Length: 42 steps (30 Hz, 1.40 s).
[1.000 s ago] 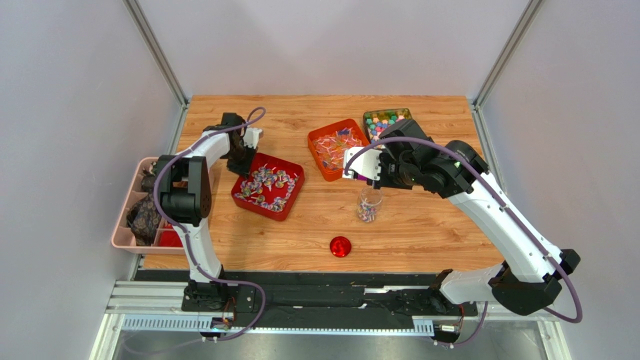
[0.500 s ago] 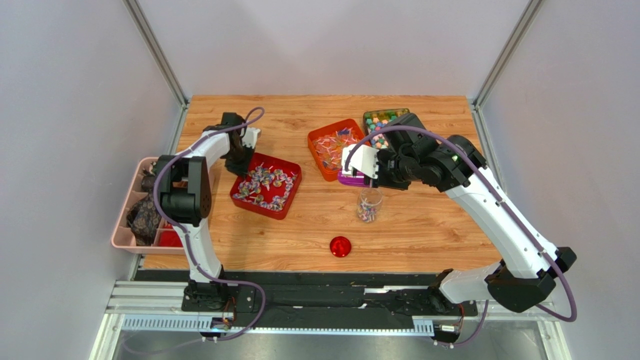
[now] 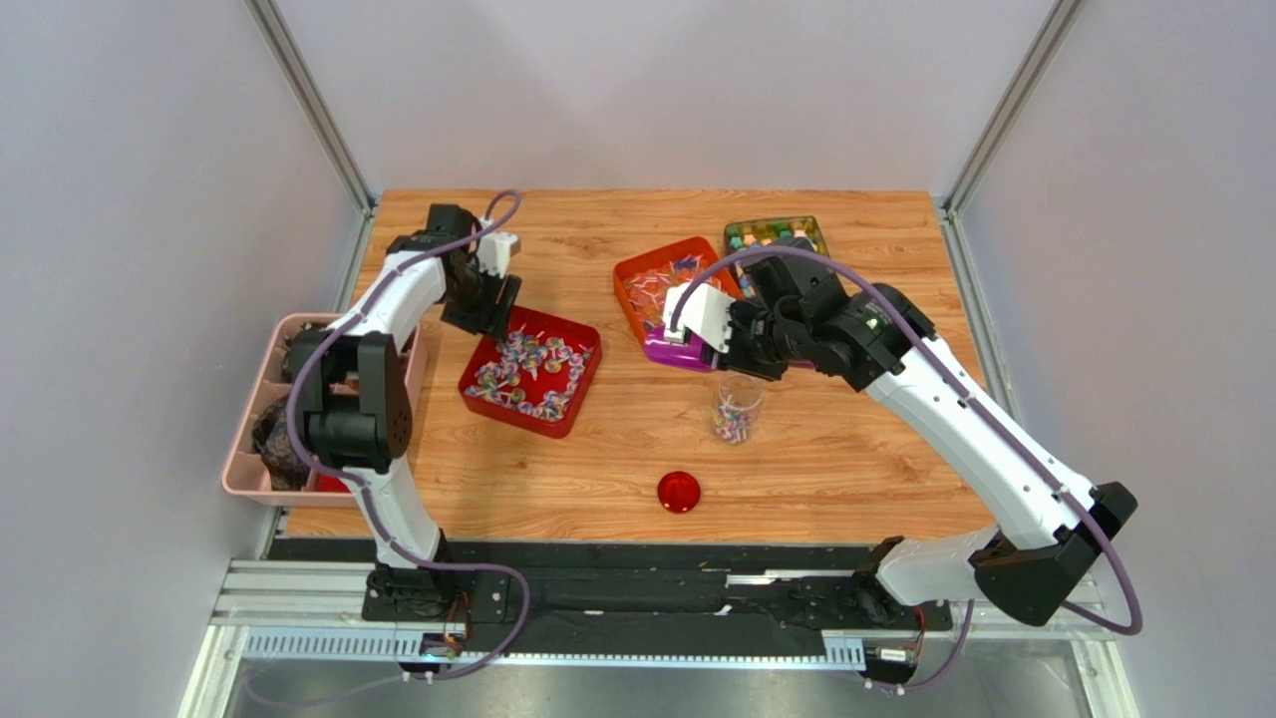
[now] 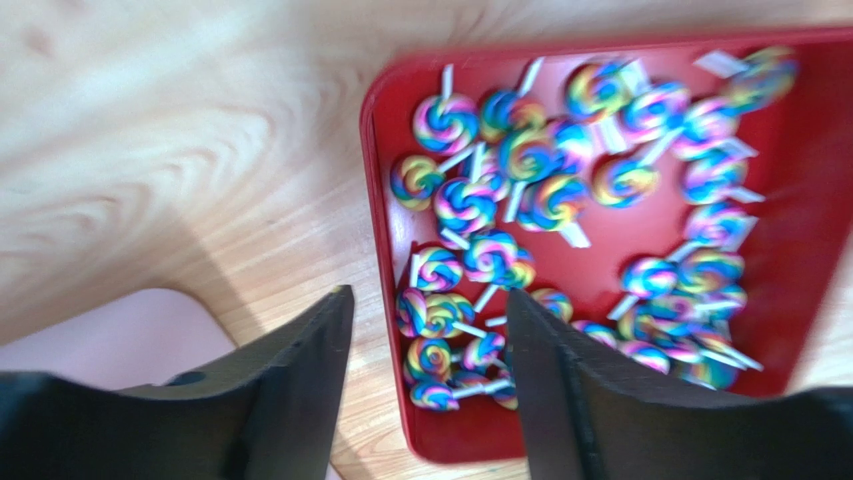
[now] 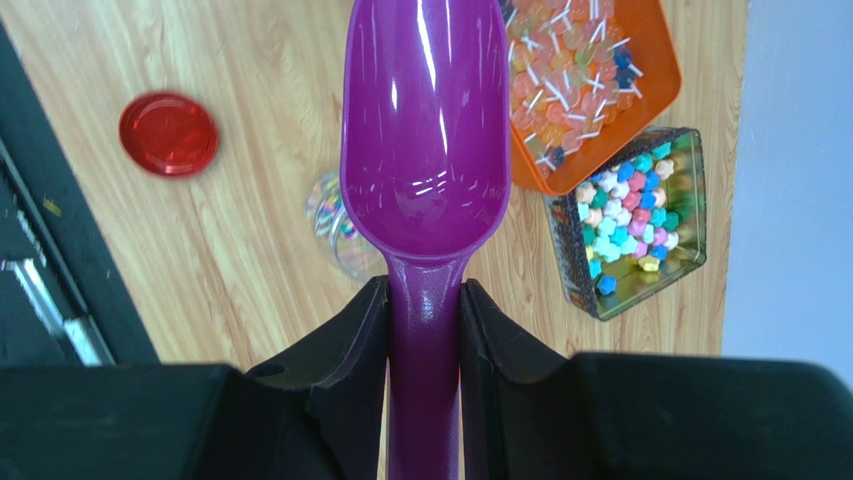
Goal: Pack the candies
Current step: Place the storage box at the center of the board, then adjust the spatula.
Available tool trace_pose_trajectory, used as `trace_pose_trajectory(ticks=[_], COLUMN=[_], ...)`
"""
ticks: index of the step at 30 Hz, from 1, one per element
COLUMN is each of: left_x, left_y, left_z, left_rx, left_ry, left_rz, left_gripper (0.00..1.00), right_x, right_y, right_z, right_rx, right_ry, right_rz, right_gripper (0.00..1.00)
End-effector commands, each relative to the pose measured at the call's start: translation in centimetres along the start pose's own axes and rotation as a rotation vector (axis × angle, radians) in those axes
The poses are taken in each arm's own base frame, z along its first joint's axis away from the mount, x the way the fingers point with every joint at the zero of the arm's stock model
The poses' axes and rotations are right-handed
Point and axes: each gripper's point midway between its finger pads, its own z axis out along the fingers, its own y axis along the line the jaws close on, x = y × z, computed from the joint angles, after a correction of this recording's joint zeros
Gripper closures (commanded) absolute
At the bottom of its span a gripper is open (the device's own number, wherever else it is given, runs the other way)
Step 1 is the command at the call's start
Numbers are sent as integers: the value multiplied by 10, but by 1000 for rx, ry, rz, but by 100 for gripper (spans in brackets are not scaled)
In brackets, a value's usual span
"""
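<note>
Since the earlier frames the left gripper (image 3: 487, 304) had risen a little over the red tray (image 3: 584, 341) and its jaws had parted. Meanwhile the right gripper (image 3: 704, 337) had swung the purple scoop (image 3: 674, 353) leftward, off the jar (image 3: 734, 407) and over the near corner of the orange tray (image 3: 626, 292).

From above, candies (image 3: 524, 371) filled the red tray. More lay in the orange tray and in the tin (image 3: 728, 235) at the far edge, and a few sat in the bottom of the jar. The red lid (image 3: 679, 491) lay well apart from the jar, nearer the arms.

At the left wrist, the fingers (image 4: 300, 390) stood wide with nothing between them. They hung above the swirl lollipops by the tray's left rim, with the pink bin (image 4: 120, 335) just beside.

At the right wrist, the jaws were clamped on the scoop's narrow handle. Its bowl looked empty, and it half hid the jar.

Several things could go wrong from there. The scoop looked broader than the jar's mouth, so a fast tip would likely scatter candies across the table. The smooth handle might twist in so narrow a grip under load. The jar could be toppled by a low return pass. A careless descent by the left gripper might catch the tray rim and drag it.
</note>
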Motion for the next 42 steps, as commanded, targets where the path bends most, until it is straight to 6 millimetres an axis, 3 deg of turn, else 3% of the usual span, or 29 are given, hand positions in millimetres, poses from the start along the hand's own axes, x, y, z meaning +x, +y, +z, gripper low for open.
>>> trace_pose_trajectory(ticks=[1, 5, 6, 8, 11, 16, 28, 42], left_x=[-42, -68, -71, -76, -78, -76, -80, -78], left_y=[-21, -71, -81, -108, -138, -173, -190, -190], left_z=[-62, -107, -114, -130, -145, -154, -151, -135], left_rx=[79, 333, 391, 550, 728, 943, 1087, 1104], left_ry=[-182, -325, -346, -388, -414, -410, -384, -353], left_rz=[87, 153, 164, 180, 202, 216, 187, 162], left_gripper=[32, 31, 32, 37, 51, 54, 49, 47], right_x=[-39, -45, -49, -57, -66, -74, -81, -93], right_y=[-32, -44, -52, -50, -51, -45, -27, -19], right_z=[6, 24, 26, 33, 41, 55, 73, 67], right_rx=[159, 266, 316, 337, 386, 384, 333, 327], right_ry=[-162, -152, -161, -168, -178, -187, -170, -193], right_rz=[70, 86, 91, 85, 91, 100, 81, 70], right_gripper=[100, 100, 100, 100, 100, 100, 100, 100])
